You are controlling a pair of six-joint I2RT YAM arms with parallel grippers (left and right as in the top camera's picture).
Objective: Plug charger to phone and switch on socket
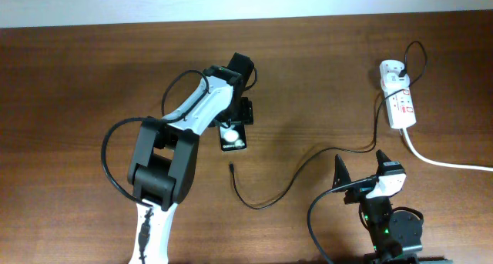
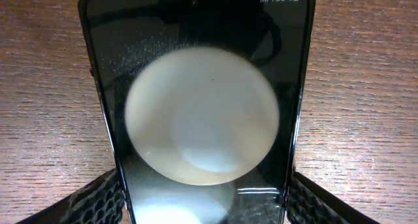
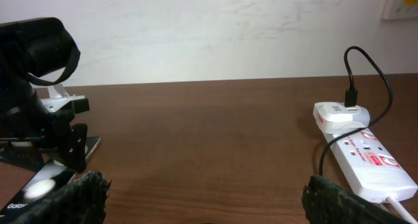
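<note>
Phone: centre of worktop, clasped at both edges by left pincer; screen reads "100%"; lower lettering reads "Galaxy".
Charger: plug tip loose at phone's 6 o'clock, near but apart; plugging judged still to do.
Socket: 2 o'clock; red marks unreadable; switching apparently pending.
Right pincer: 5 o'clock, spread wide, empty.

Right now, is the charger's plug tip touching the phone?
Apart. The overhead view shows the charger's plug tip lying short of the near edge of the phone, with a plain gap between them.
</note>
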